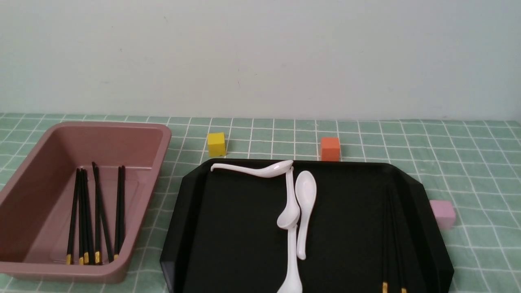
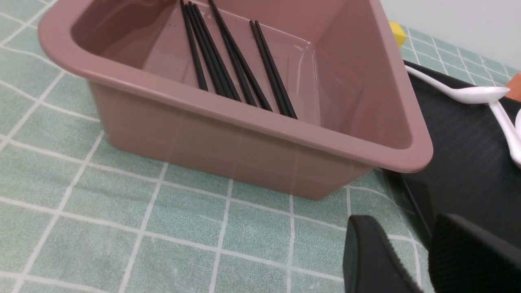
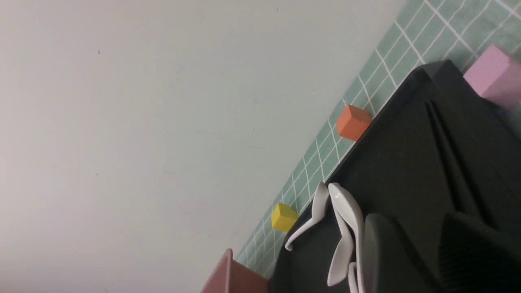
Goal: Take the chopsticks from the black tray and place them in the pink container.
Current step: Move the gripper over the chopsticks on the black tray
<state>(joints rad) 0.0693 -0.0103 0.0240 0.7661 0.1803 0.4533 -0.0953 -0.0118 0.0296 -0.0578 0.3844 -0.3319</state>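
Note:
The pink container (image 1: 110, 125) stands at the left with several black chopsticks (image 1: 97, 215) lying inside, gold ends toward me. Two more chopsticks (image 1: 386, 236) lie along the right side of the black tray (image 1: 228, 228). Neither gripper shows in the front view. In the left wrist view my left gripper (image 2: 411, 248) hovers open and empty over the cloth, just before the container's near corner (image 2: 244, 114) and beside the tray's edge (image 2: 468, 162). In the right wrist view my right gripper (image 3: 423, 244) is open over the tray (image 3: 399, 162), nothing between its fingers, with the tray's chopsticks (image 3: 447, 158) ahead of it.
Four white spoons (image 1: 306, 191) lie overlapping in the middle of the tray. A yellow cube (image 1: 216, 144) and an orange cube (image 1: 330, 148) stand behind the tray, and a pale pink cube (image 1: 443, 213) sits at its right edge. A green checked cloth covers the table.

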